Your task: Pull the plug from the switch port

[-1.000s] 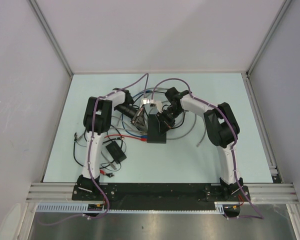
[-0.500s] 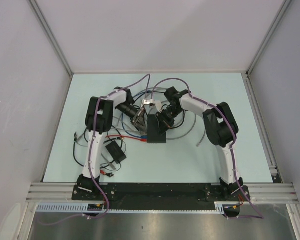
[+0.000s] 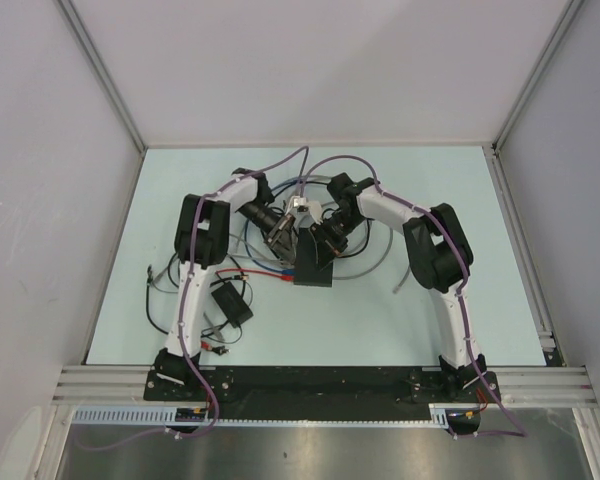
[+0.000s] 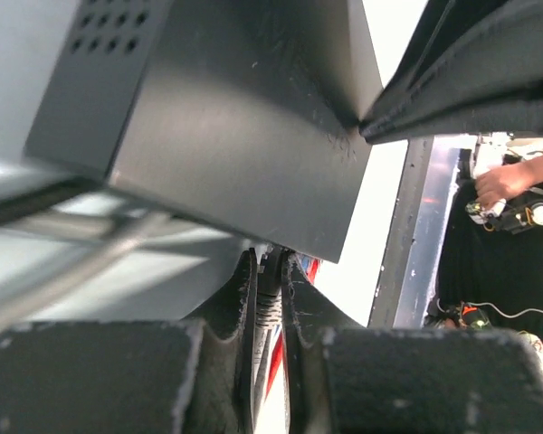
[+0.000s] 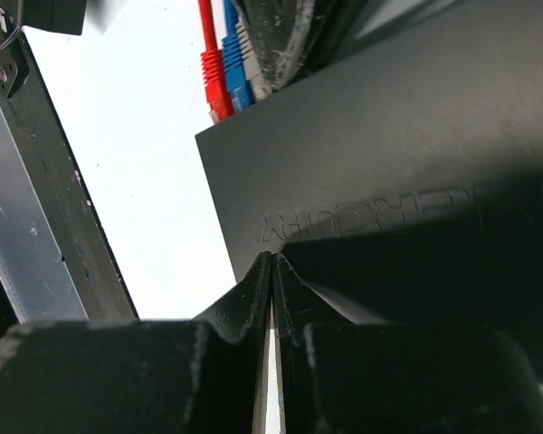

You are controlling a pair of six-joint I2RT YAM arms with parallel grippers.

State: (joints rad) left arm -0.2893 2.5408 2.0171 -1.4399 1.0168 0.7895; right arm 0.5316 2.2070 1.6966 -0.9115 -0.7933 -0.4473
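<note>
**Top external view.** The switch (image 3: 315, 262), a flat dark grey box, sits near the middle of the pale green table (image 3: 400, 320) with its long axis running near to far. Red and blue cables (image 3: 260, 270) reach it from the left. Its port row is hidden here. The left gripper (image 3: 284, 244) meets the box at its left side, and the right gripper (image 3: 318, 244) meets it from the far right. The jaws of both are too small to read in this view. A smaller black box (image 3: 230, 300) with thin wires lies well apart, to the near left. Compared with one second ago, the left arm's elbow and forearm have shifted slightly right and away, and its purple cable loop has moved with them. The switch lies where it did. Plain grey walls (image 3: 310, 70) enclose the table on three sides, and an aluminium rail (image 3: 110, 382) runs along the near edge.

**Left wrist view.** The left gripper (image 4: 269, 271) is clamped on the plug (image 4: 269, 306), whose ribbed grey boot shows between the fingers (image 4: 242, 303). The switch (image 4: 226, 136) fills the space above, with a vented side at upper left. A black textured finger (image 4: 471, 86) from the other arm touches its corner. A person's hand (image 4: 502, 181) shows beyond the table.

**Right wrist view.** The right gripper (image 5: 271, 264) is closed, finger against finger, with its tips at the edge of the switch (image 5: 389, 154). Whether the tips pinch that edge cannot be told. A red plug (image 5: 215, 86) and a blue plug (image 5: 235, 77) stand side by side at the box's upper-left edge.
</note>
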